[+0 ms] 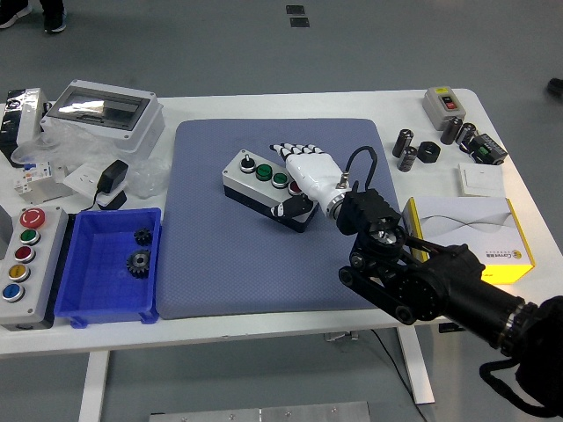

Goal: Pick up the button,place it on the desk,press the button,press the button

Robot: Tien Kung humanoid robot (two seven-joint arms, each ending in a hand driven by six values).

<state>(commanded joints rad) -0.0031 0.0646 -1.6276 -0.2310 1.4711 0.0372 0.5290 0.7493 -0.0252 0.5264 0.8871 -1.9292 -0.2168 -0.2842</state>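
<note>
Button box [264,186] sits on the blue mat [202,264], my right hand [308,171] is open around its right end, and a crooked push could slide it away.

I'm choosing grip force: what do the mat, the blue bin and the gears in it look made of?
Mat: probably soft rubber or foam, matte, with fine dotted texture. Blue bin: likely moulded plastic, with a slight sheen and uniform colour. Gears: dark, toothed, possibly metal; too small to tell.
</note>
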